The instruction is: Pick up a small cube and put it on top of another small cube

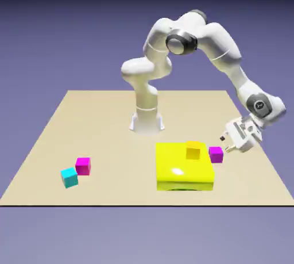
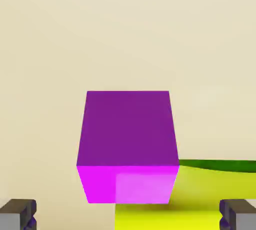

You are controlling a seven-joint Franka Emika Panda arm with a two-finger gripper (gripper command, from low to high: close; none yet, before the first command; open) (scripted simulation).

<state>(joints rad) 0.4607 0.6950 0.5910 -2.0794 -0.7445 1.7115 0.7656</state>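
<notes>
Waiting with its jaws spread wide and nothing between them, the gripper (image 1: 224,144) hung tilted beside the purple cube (image 1: 216,155). The cube rested on the table (image 1: 109,133) just ahead of the fingertips, roughly centred between them in the hand view, with the big yellow block (image 1: 184,168) close by on its far side from the gripper. It looked light and stiff, probably a plain solid that would neither dent nor squash; its smooth, flat faces might have let it slip or twist under a crooked pinch. The best hold seemed to be the two opposite side walls facing the fingertips, taken squarely and around mid-height, with a firm but modest squeeze. The amber cube (image 1: 193,150), beyond it from the gripper, appeared to sit on the block, so a gentle, level release looked wise.
</notes>
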